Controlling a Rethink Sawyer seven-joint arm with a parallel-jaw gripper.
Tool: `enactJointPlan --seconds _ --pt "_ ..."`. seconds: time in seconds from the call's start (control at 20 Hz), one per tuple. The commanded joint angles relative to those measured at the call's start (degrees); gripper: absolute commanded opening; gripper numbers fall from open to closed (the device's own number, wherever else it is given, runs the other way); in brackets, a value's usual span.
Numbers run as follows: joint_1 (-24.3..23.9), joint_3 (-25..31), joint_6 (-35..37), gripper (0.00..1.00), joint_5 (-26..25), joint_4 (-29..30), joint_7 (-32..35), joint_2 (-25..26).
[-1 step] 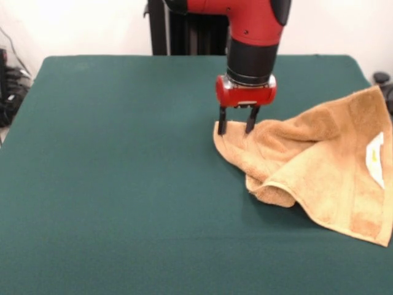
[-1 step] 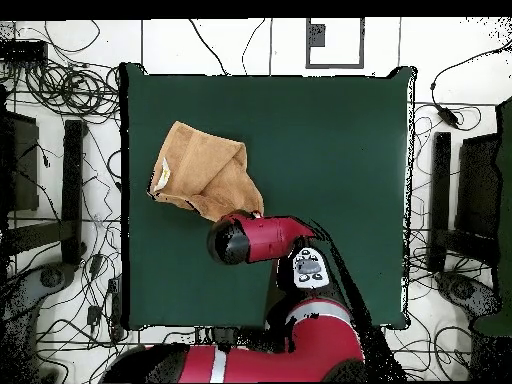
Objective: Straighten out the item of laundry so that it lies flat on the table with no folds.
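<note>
1. Front view first: the large rectangular table covered in dark green felt-like cloth (image 1: 123, 184) fills nearly the whole picture; from overhead the same green surface (image 2: 340, 150) reads as a broad rectangle with cables and stands on the floor around it.

2. Next in size is the red and black robot arm (image 1: 252, 31), which comes down from the top edge in the front view. Overhead, it reaches from the bottom of the picture toward the towel, its dark rounded wrist covering the spot where the tool meets the cloth.

3. The small tan-orange terry-cloth towel (image 1: 325, 166) lies on the table at the right side of the front view, running up to the right edge of the picture. It is not flat: one part is folded over onto the rest, with a rolled fold at its near left edge and ridges across its middle. Overhead, the towel (image 2: 200, 170) sits in the upper left part of the table.

4. The red gripper with two black fingers points straight down at the towel's left corner. Its fingers stand almost fully apart with the tips on the cloth; they do not pinch the corner.

5. A small white label (image 1: 375, 158) shows on the towel near its right edge.
</note>
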Motion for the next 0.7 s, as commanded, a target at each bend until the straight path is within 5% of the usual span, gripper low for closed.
enactJointPlan --seconds 0.05,0.1,0.15,0.7 --pt "0.55 2.86 -6.72 1.00 0.79 -6.31 8.25 6.01" --pt "0.53 2.91 -6.62 1.00 0.81 -6.28 8.22 5.99" --pt "0.50 2.95 -6.52 0.00 0.83 -6.26 8.20 5.97" --pt "1.26 2.06 -5.77 0.00 0.87 -6.61 8.35 5.64"
